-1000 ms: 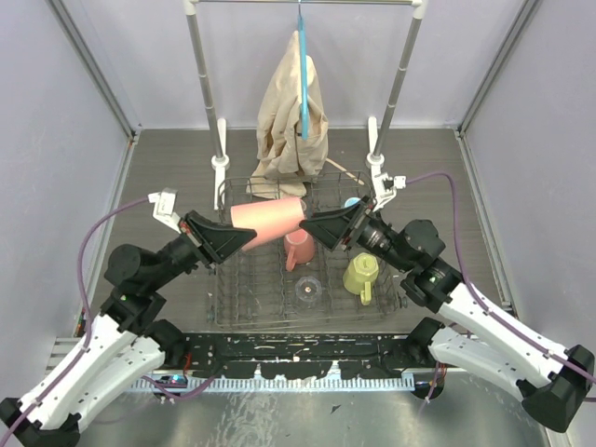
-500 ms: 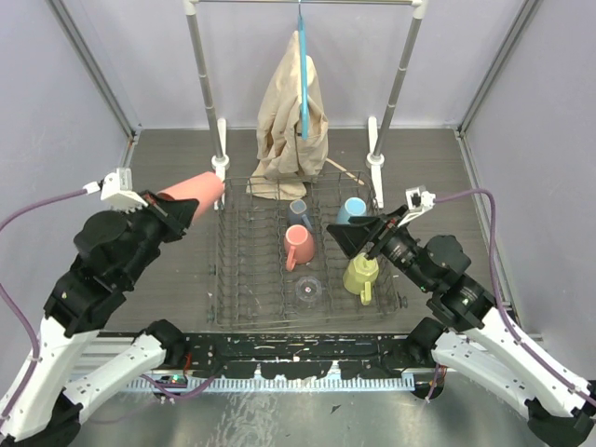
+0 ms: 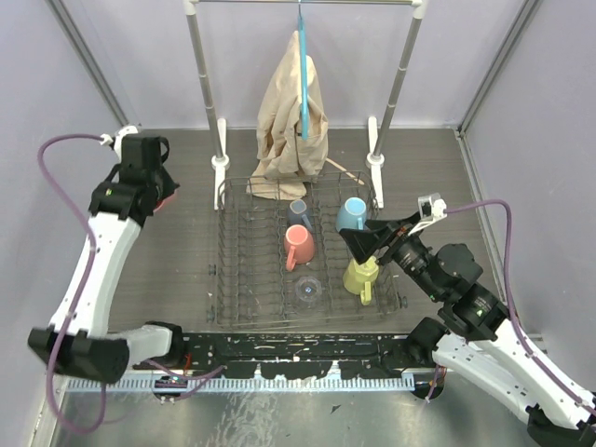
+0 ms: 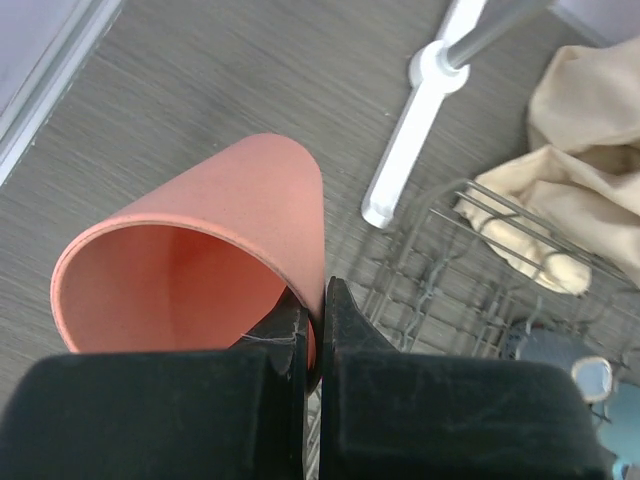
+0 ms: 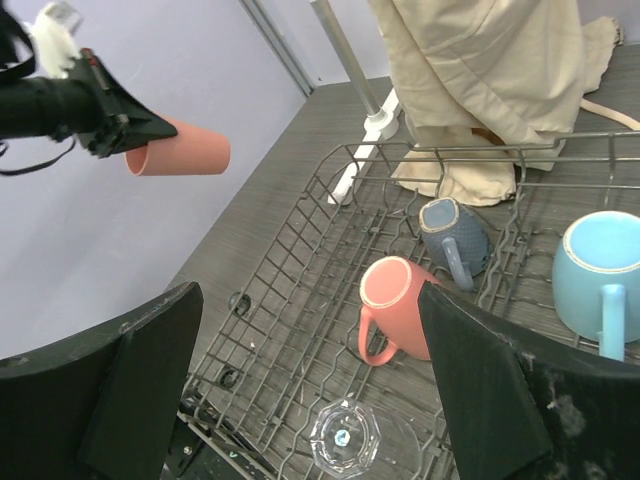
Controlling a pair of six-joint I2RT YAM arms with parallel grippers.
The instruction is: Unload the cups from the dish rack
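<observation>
Now, over on the far left, the left pincer (image 4: 315, 300) is clamped tight on the rim of a pink cup (image 4: 200, 250), one finger inside the mouth and one outside. That cup is out of the dish rack (image 3: 247, 270), held on its side above the table (image 3: 177, 270), left of the rack and near the white foot of the rail (image 3: 220, 140). It does not touch the table.

Across the way, the right pincer (image 5: 307, 295) has its jaws spread wide with nothing between them, hovering over the right side of the rack.

Down in the rack: a pink mug (image 3: 299, 246) in the middle, a grey-blue mug (image 3: 300, 212) just beyond it, a light blue mug (image 3: 352, 213) at the far right, a yellow mug (image 3: 361, 276) at the near right below the right pincer, and a glass (image 3: 309, 291) near the front edge. Beige cloth (image 3: 293, 112) hangs from the rail behind, its hem draping onto the rack's far rim.
</observation>
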